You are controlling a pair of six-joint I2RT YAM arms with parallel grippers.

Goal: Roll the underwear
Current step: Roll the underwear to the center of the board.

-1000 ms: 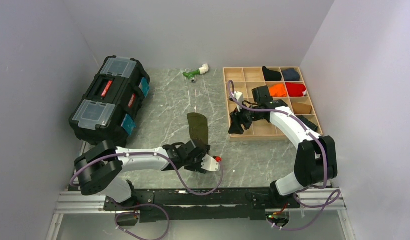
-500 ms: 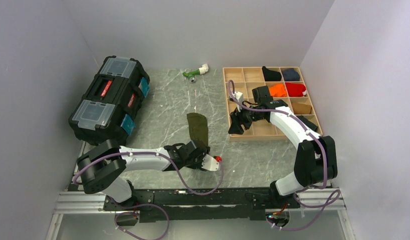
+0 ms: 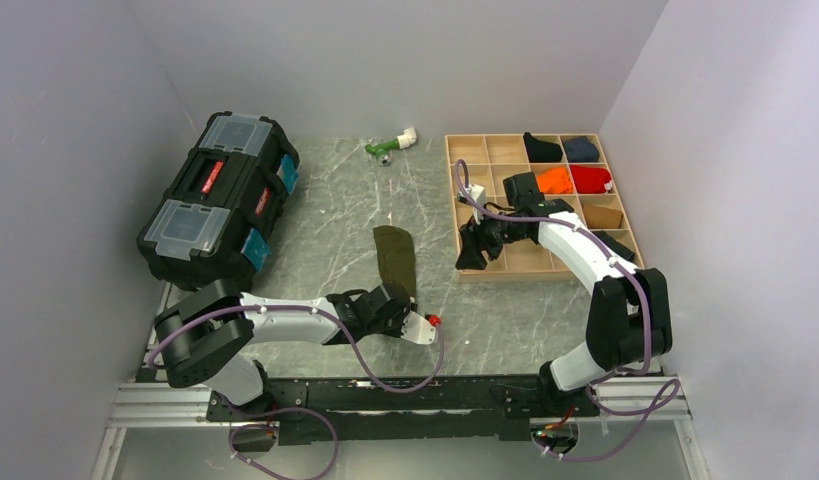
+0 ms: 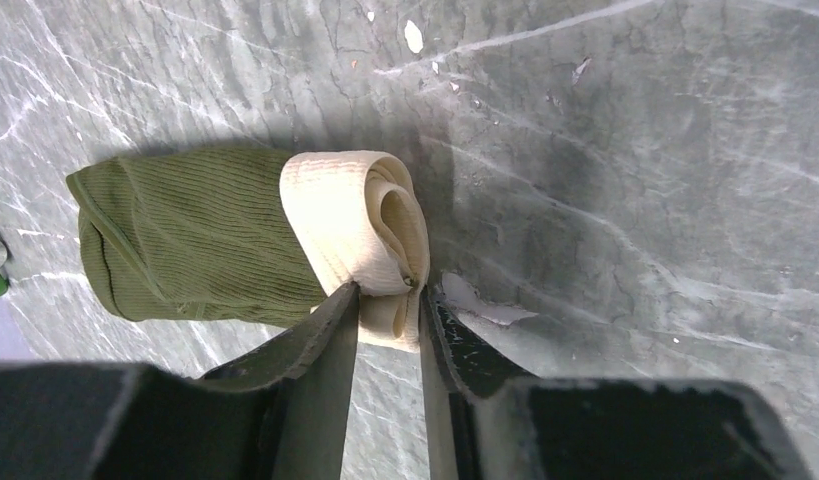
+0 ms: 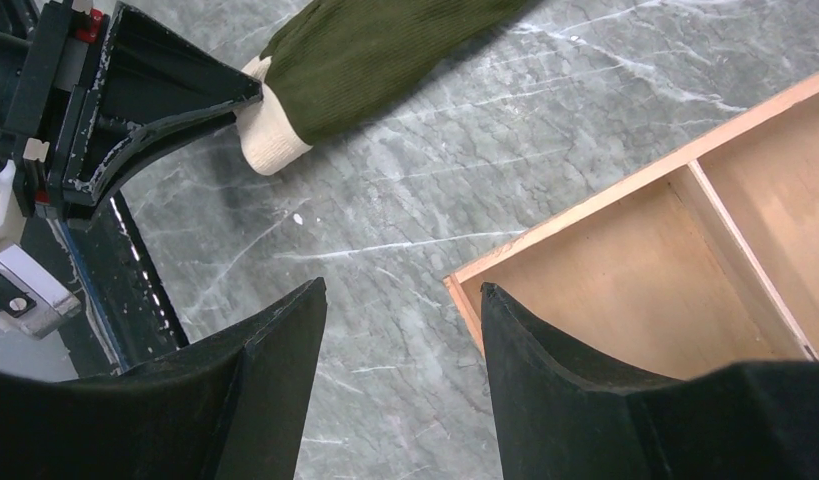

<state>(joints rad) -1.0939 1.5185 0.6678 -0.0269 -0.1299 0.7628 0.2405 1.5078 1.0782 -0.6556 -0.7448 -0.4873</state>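
The underwear (image 3: 395,256) is a flattened olive-green strip on the marble table, its cream waistband (image 4: 347,213) curled over at the near end. My left gripper (image 4: 389,301) pinches that waistband fold, one finger on each side of the cloth, low over the table; from above it (image 3: 401,300) sits at the strip's near end. The right wrist view shows the underwear (image 5: 385,50) and the left fingers (image 5: 170,115) at the cream end. My right gripper (image 5: 403,290) hangs open and holds nothing, above the wooden tray's near-left corner (image 5: 465,285).
The wooden compartment tray (image 3: 530,274) at the right holds orange (image 3: 555,181), red (image 3: 591,179), black (image 3: 542,148), navy (image 3: 582,149) and brown (image 3: 603,216) cloth rolls. A black toolbox (image 3: 220,200) stands at the left. A green-and-white object (image 3: 390,146) lies at the back.
My left gripper has narrowed onto the waistband end and lowered slightly. The right arm has not moved.
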